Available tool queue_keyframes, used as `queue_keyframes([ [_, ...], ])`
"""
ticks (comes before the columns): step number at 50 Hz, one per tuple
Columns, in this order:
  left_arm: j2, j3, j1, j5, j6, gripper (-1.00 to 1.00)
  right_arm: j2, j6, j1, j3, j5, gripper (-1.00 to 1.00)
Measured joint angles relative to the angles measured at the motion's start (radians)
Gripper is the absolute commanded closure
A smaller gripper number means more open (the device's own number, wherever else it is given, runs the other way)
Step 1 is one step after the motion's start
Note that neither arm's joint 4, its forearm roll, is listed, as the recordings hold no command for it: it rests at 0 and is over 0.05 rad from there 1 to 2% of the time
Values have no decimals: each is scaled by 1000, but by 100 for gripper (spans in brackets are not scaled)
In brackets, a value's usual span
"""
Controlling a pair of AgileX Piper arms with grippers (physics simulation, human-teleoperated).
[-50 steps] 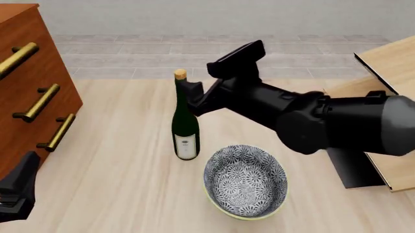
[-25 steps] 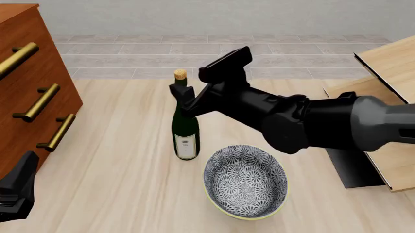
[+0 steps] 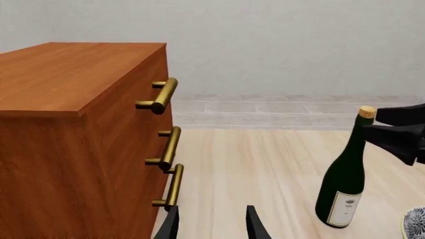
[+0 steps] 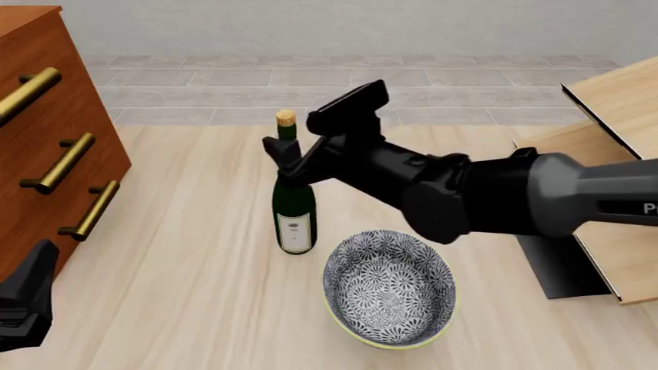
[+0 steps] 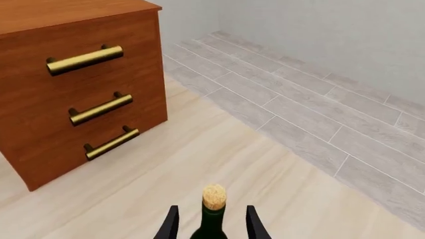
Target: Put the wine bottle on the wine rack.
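Note:
The wine bottle [image 4: 294, 202] stands upright on the table, dark green with a tan cork and a white label. My right gripper [image 4: 283, 155] is open at its neck, just below the cork. In the right wrist view the bottle's neck [image 5: 213, 219] sits between the two fingers [image 5: 170, 225] with gaps on both sides. The wine rack [image 4: 618, 101], made of light slanted panels on a black base, is at the right edge. My left gripper [image 3: 211, 226] is open and empty, low at the front left, beside the cabinet and well away from the wine bottle [image 3: 344, 185].
A reddish-brown drawer cabinet [image 4: 46, 146] with brass handles fills the left side. A patterned bowl [image 4: 389, 287] sits just right of and in front of the bottle. My right arm [image 4: 483, 200] spans the space between the bottle and the rack.
My right gripper has moved left and slightly down, from beside the bottle's neck to straddling it. The bottle and the left arm have stayed put.

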Motion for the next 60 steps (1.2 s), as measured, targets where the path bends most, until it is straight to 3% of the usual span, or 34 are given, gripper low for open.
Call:
queue_keyframes([
  [25, 0, -7, 20, 4, 9, -100, 52, 19, -2, -30, -29, -100],
  [26, 0, -8, 20, 4, 9, -100, 53, 20, -3, -31, -30, 100],
  [60, 0, -20, 25, 5, 5, -100, 17, 23, -6, -38, -17, 100],
])
